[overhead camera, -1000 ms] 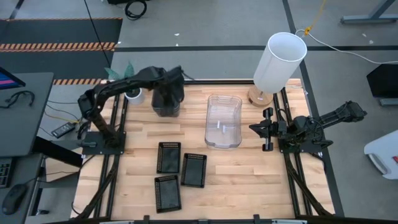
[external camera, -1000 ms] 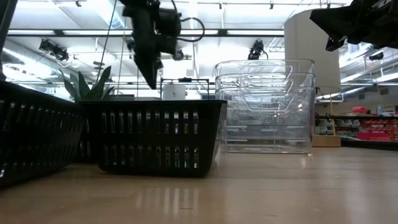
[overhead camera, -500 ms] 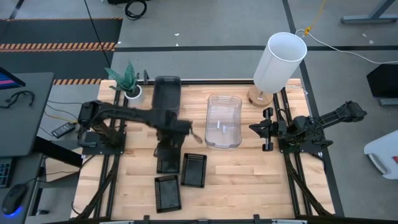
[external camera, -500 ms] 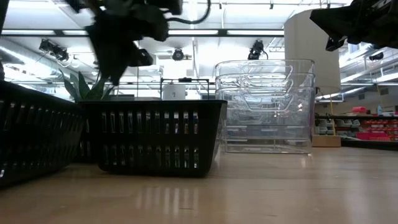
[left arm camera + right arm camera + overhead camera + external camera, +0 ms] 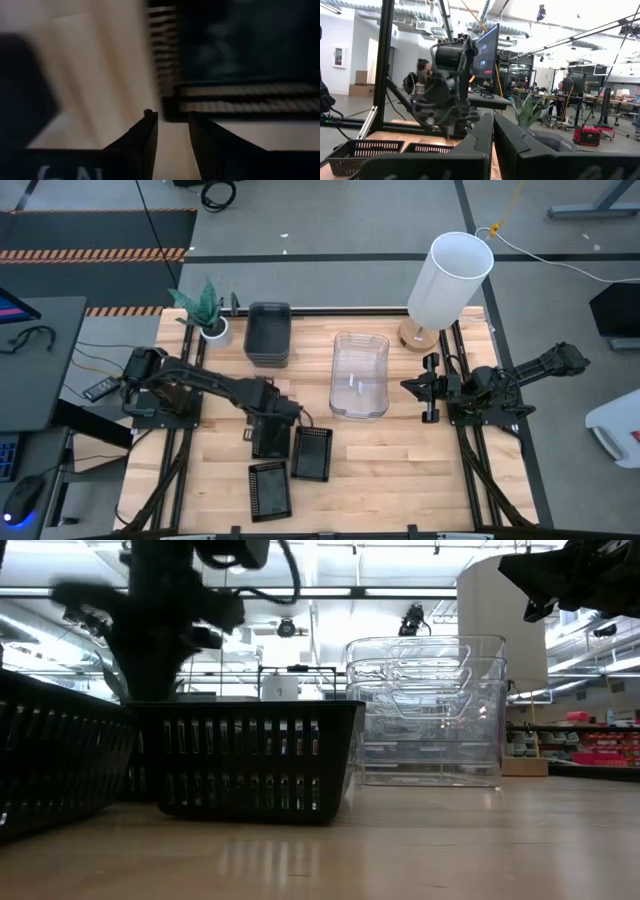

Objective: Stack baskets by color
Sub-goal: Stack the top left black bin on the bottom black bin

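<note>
Three black slotted baskets lie on the table near its front: one (image 5: 270, 437) farthest back, one (image 5: 311, 453) to its right, one (image 5: 269, 490) nearest. A stack of smoky-grey baskets (image 5: 268, 335) stands at the back left, and a stack of clear baskets (image 5: 359, 375) in the middle. My left gripper (image 5: 261, 413) points down over the far end of the back black basket (image 5: 240, 55). It is open, and its fingers (image 5: 147, 131) touch nothing that I can see. My right gripper (image 5: 428, 388) waits shut at the right, raised off the table.
A white cylindrical lamp (image 5: 450, 278) stands at the back right and a small potted plant (image 5: 205, 305) at the back left. Bare wood lies right of the black baskets and along the front edge. People show in the room beyond the table.
My left gripper has swung away from the grey stack at the back left toward the table's near edge, and has come down over the far end of the back black basket. The grey stack stays where it was. The right arm has kept still.
</note>
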`<act>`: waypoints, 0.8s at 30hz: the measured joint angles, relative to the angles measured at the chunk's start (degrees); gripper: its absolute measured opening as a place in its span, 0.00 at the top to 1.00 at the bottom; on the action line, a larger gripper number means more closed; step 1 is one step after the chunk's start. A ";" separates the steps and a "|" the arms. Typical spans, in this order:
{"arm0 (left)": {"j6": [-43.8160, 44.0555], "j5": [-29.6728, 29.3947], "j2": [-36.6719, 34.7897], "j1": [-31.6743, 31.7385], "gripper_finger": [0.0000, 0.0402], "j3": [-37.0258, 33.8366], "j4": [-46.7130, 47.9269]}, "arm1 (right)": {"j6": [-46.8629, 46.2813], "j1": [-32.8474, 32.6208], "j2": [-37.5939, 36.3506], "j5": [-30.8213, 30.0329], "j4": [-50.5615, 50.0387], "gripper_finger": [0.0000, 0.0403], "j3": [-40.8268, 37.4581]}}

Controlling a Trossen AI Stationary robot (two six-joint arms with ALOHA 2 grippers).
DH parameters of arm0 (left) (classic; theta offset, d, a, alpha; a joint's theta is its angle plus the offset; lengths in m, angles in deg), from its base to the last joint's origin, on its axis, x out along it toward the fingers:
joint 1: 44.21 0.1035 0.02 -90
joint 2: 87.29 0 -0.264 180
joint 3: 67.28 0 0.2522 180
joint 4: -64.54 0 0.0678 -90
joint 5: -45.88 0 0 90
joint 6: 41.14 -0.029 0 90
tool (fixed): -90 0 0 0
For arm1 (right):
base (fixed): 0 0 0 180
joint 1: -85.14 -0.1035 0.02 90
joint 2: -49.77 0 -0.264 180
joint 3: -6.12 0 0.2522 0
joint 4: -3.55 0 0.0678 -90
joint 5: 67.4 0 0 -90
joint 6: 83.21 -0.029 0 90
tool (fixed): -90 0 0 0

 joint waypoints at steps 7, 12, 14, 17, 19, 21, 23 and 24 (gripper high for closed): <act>0.87 -4.04 0.00 2.52 0.68 -3.81 -5.93 | -0.02 -0.01 -0.02 0.00 0.00 0.95 0.00; 0.88 1.94 0.00 4.30 0.60 -3.83 -7.47 | -0.01 -0.01 -0.01 0.00 0.00 0.95 -0.01; 0.90 2.05 0.00 4.88 0.57 -3.83 -8.08 | 0.00 -0.01 0.00 0.00 0.00 0.95 0.00; 0.74 2.06 0.00 5.62 0.53 -3.83 -11.02 | 0.00 0.01 -0.01 0.00 0.00 0.95 -0.01; 0.24 2.06 0.00 5.96 0.51 -3.83 -12.49 | -0.02 -0.01 -0.02 0.00 0.00 0.95 0.00; -0.92 2.93 0.00 6.23 0.50 -3.83 -13.45 | -0.01 0.00 0.00 0.00 0.00 0.95 0.00; -2.05 4.46 0.20 6.34 0.50 -3.83 -14.32 | 0.00 0.01 -0.01 0.00 0.00 0.95 0.00; -2.33 5.16 0.33 6.33 0.50 -3.83 -14.52 | -0.01 0.01 0.00 0.00 0.00 0.95 0.00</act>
